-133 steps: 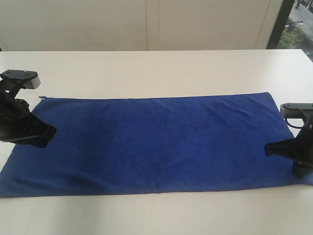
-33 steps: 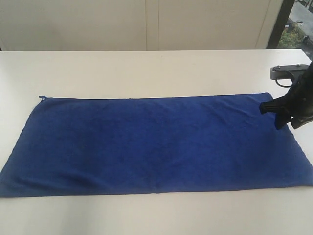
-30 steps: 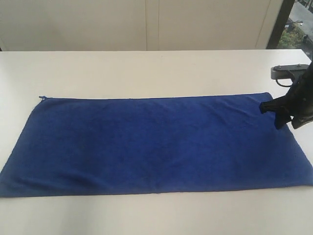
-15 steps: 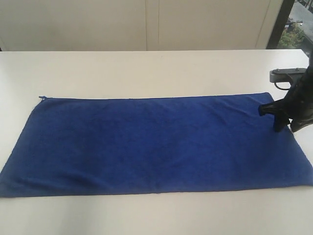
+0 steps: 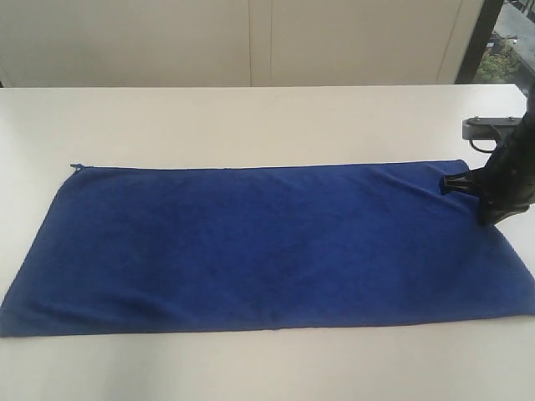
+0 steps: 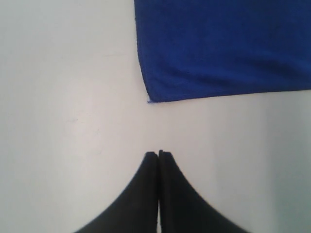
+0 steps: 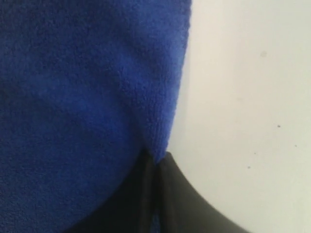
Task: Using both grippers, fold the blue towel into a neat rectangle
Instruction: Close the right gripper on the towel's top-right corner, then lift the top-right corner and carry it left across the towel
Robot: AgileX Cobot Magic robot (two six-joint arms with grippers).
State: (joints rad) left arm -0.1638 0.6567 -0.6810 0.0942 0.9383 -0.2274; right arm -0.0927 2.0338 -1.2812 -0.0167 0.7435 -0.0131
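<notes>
Right tool (image 7: 158, 160) pinches the edge of the blue towel (image 5: 251, 242); left tool (image 6: 158, 155), closed empty, hangs near its corner.

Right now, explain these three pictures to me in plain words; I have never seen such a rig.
This is a robot with two arms, each ending in a pincer hand. The wide picture, from a camera off the arms, shows a blue towel lying flat on a white table. The other two come from cameras on the wrists. The right hand is shut on the towel's edge near its far right corner. The left hand is shut, holds nothing, and hovers over bare table beside another towel corner.
</notes>
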